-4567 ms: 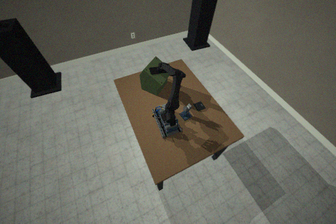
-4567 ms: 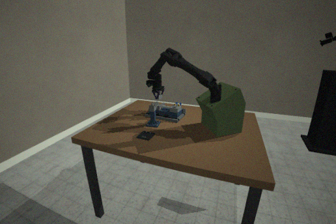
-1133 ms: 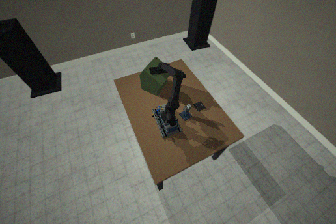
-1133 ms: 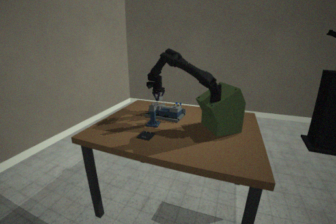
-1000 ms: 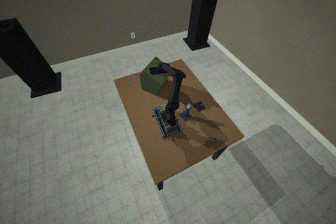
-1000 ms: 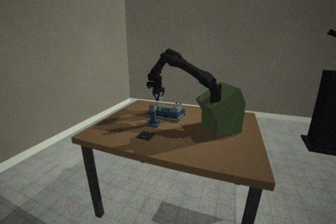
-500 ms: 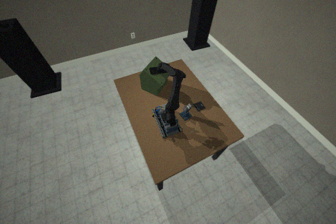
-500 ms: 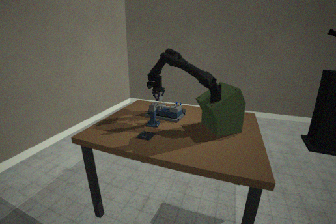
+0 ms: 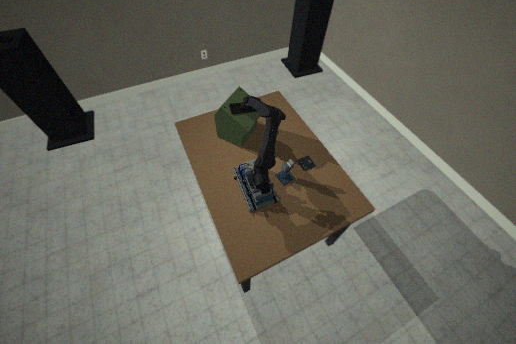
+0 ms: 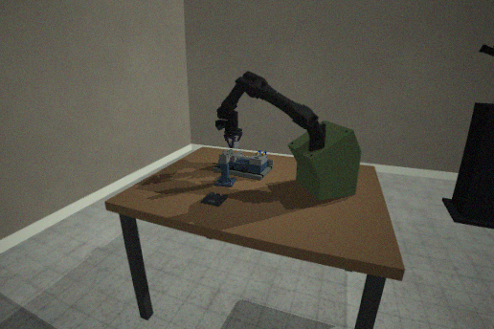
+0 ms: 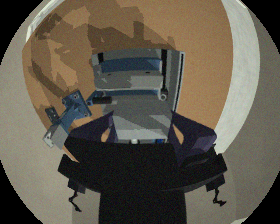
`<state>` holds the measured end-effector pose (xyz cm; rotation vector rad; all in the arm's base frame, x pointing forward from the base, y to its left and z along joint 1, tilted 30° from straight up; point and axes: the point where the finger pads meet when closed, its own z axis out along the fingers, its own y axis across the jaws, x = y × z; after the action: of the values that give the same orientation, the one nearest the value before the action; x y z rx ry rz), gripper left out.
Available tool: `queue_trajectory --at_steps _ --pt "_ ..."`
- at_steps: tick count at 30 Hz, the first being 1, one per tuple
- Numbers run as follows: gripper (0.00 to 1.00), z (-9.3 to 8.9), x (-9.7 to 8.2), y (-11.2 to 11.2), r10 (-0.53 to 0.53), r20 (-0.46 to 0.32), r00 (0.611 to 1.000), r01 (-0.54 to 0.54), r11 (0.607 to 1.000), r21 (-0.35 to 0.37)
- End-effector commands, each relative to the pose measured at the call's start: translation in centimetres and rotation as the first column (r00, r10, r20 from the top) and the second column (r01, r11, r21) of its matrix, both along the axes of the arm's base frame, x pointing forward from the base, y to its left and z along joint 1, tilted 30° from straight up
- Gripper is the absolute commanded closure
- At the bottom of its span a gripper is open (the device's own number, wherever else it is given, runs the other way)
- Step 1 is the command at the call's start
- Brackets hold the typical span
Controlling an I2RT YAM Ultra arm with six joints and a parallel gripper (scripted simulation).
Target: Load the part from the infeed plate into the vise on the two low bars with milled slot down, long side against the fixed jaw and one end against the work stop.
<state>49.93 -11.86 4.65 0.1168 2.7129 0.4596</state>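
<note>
The gripper [image 10: 233, 142] [image 11: 142, 115] points down above the vise [image 10: 258, 164] [image 11: 113, 80] and is shut on the part. The part [image 11: 142, 128] is a grey block that spans the gap between the two fingers, raised above the vise. In the top view the arm hides the fingers and the part, with the vise [image 9: 267, 200] showing below. Which way the milled slot faces cannot be made out. The V-block [image 9: 288, 165] [image 10: 224, 158] [image 11: 55, 136] is a light grey piece on a blue stand beside the vise, with nothing seen in it. The infeed plate [image 9: 307, 163] [image 10: 213, 199] is dark and bears no block.
The green arm base [image 9: 232, 128] [image 10: 330, 168] stands on the wooden table [image 9: 220, 236] [image 10: 335, 226], away from the vise. The V-block's blue stand [image 9: 284, 178] [image 10: 225, 175] [image 11: 77, 103] rises close beside the vise. Small blue and white fittings [image 10: 261, 153] stick up at one end of the vise.
</note>
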Motion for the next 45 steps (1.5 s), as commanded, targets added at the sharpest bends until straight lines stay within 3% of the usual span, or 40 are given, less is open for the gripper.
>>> queue_trajectory --at_steps 1,45 --pt "1.00 1.47 -0.13 -0.99 -0.023 0.034 0.999 0.023 1.000 -0.015" --pt "1.00 1.75 -0.49 -0.83 -0.019 0.021 1.000 0.019 1.000 -0.012"
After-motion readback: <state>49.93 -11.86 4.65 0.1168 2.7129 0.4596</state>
